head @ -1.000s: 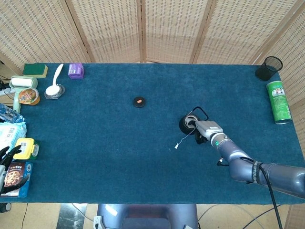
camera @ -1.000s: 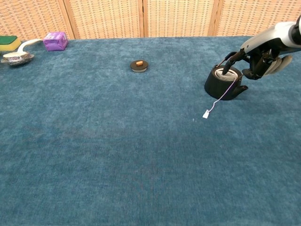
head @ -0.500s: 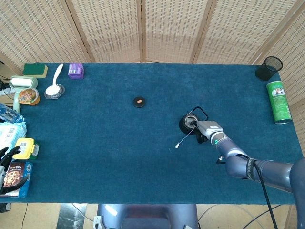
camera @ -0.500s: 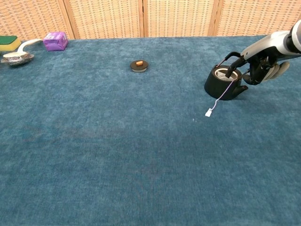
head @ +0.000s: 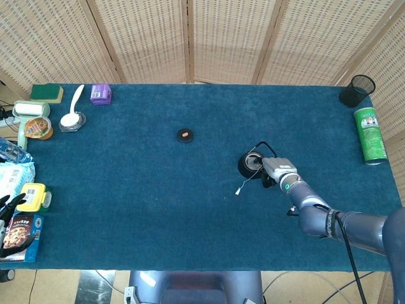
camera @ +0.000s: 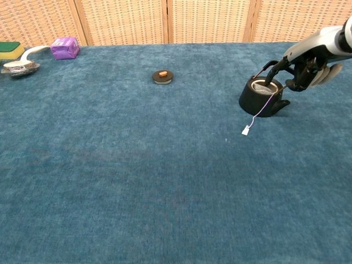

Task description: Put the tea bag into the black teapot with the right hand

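Right hand sits just beside the black teapot, on the pot's far-right side in the chest view. One dark finger reaches down into the pot's open mouth; the rest are curled loosely behind it. Can't tell whether it pinches the tea bag or merely touches it. Pale bag material shows inside the pot's mouth, right under that fingertip. The bag's string runs over the rim and down the pot's front wall, on the side away from the hand, ending in a small white tag lying on the blue tablecloth. Pot upright, wire handle up, lid off.

The teapot lid, round with an orange knob, lies well apart from the hand, out toward the table's middle.

Left hand shows only in the head view, at the far-left table edge, fingers spread, holding nothing, next to a yellow box and a snack packet.
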`<state>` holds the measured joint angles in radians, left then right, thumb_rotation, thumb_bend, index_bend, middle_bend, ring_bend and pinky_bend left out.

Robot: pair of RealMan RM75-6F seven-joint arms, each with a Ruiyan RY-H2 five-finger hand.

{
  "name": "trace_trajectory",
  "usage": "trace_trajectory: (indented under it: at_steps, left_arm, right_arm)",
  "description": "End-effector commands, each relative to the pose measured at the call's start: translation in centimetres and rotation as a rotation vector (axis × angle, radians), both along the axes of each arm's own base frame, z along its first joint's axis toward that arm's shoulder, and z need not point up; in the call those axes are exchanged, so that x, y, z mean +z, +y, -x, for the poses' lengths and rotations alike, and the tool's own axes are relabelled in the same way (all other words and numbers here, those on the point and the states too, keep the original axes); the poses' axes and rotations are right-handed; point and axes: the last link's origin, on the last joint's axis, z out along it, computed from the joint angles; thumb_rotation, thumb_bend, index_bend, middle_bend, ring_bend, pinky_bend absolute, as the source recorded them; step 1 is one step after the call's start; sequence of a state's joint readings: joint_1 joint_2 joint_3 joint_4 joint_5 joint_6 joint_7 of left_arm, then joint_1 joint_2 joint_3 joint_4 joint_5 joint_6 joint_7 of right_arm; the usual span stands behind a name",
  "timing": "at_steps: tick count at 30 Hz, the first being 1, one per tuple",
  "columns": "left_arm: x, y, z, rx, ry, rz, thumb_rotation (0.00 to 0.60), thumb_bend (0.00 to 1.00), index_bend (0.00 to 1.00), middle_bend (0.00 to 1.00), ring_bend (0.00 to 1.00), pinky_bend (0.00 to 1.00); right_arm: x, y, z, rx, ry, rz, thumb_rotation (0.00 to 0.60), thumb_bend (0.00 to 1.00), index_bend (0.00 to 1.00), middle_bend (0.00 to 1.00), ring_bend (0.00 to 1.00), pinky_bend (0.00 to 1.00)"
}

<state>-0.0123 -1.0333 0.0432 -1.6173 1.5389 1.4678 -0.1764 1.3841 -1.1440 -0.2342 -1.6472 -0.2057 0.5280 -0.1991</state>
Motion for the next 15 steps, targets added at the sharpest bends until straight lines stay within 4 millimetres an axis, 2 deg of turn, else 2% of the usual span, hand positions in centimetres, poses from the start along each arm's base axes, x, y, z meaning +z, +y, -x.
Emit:
trace_trajectory:
  at_steps: [1,9,15]
  left_arm:
    - [0.0,0.0,0.0,-0.002,-0.003,-0.001,0.6,0.27,0.05,0.19,0.03,0.12]
    - [-0.1,0.0,-0.3,-0.009,0.0,0.004,0.6,0.27,0.05,0.19,0.03,0.12]
    - [-0.1,0.0,-0.5,-0.007,0.004,0.0,0.6,0.27,0.05,0.19,0.03,0.12]
  right_arm:
    - [1.4,0.5,-0.7,0.028,-0.017,0.04,0.6,0.8,0.12,1.0,1.0,1.0]
    - [4.0,2.4,-0.9,0.068,-0.096,0.14,0.6,0.76,0.12,1.0,1.0,1.0]
    - [6.2,4.0,0.1,0.097,-0.142,0.262,0.6,0.7,0.12,1.0,1.0,1.0]
